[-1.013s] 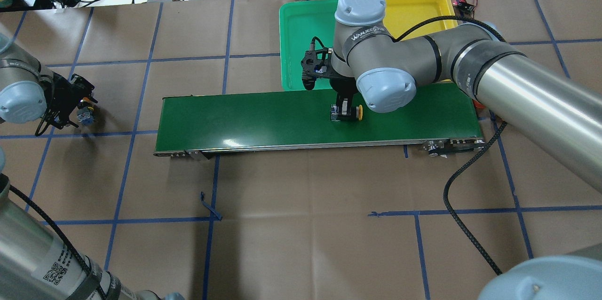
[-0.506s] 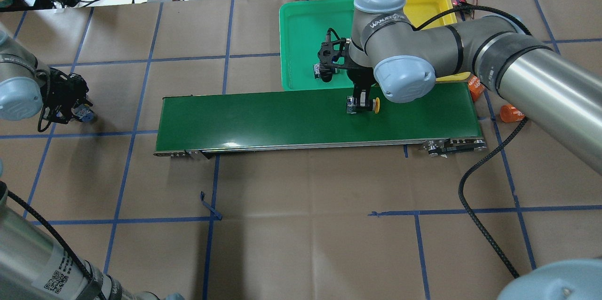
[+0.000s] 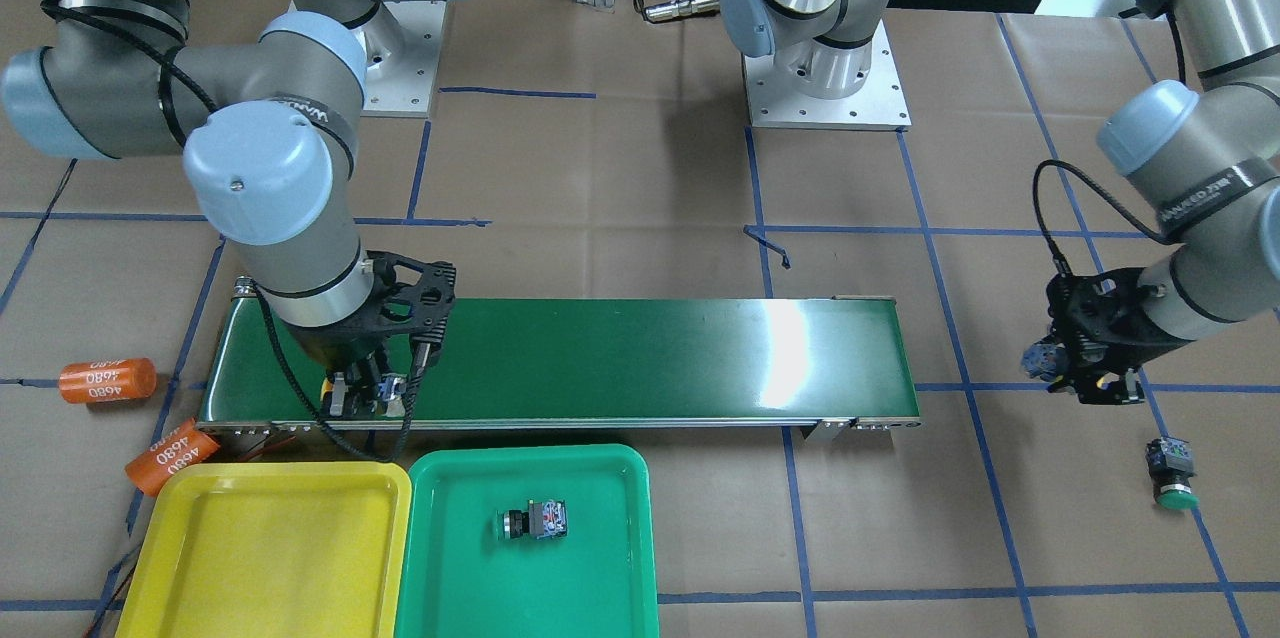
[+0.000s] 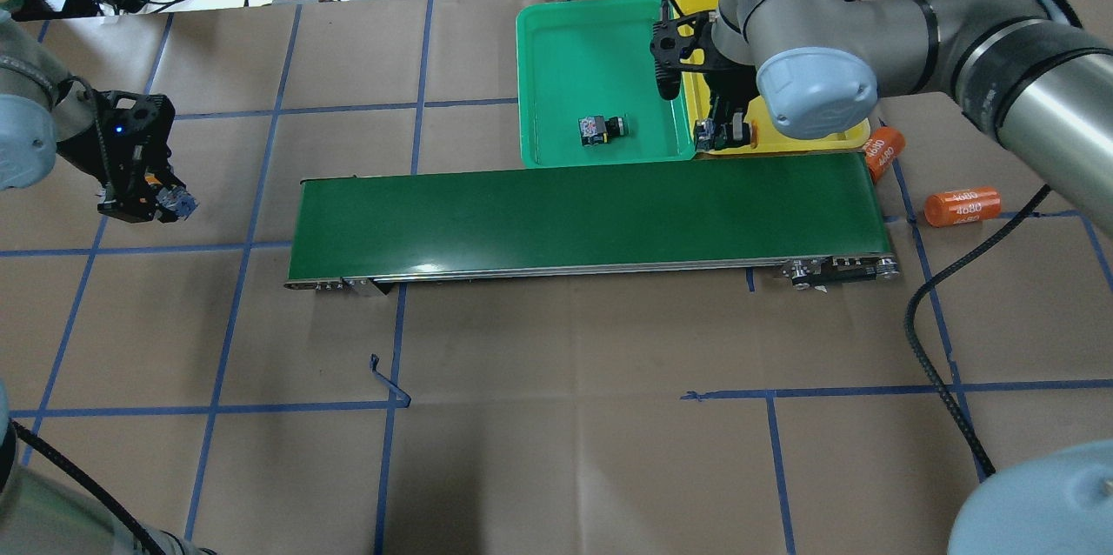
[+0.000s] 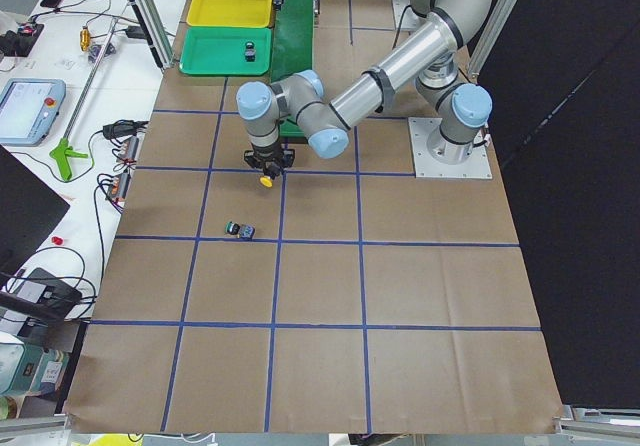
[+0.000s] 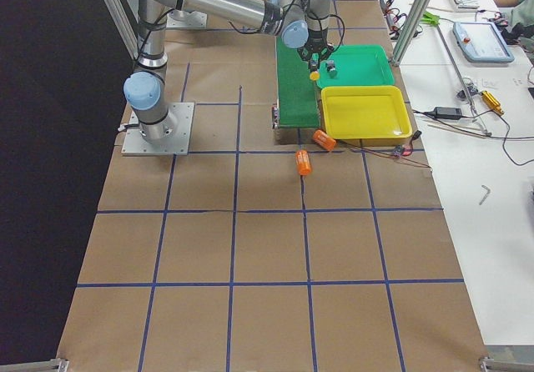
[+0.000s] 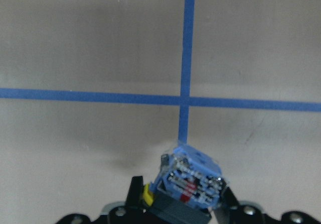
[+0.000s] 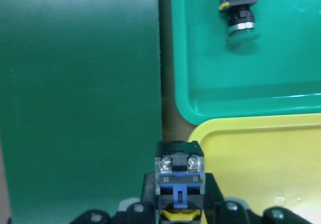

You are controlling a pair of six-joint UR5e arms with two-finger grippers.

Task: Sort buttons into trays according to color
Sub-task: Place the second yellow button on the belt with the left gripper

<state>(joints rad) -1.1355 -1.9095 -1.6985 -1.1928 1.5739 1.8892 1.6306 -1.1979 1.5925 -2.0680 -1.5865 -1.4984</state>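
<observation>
Jaws on the right clench a yellow button (image 8: 179, 176) over the yellow tray (image 8: 261, 153) corner, lower frame; dropped here, it could bounce out.

The right arm (image 4: 974, 24) stretches out to the corner of the yellow tray, wrist turned down so the right gripper (image 4: 724, 132) points straight at the surface, its fingers (image 8: 209, 186) clamped on a yellow button (image 8: 179, 174). The left arm (image 3: 1190, 188) is folded out at the robot's left, and the left gripper (image 4: 165, 200) hangs tilted above the table, gripping the other yellow button (image 7: 188, 179) clear of the surface.
</observation>
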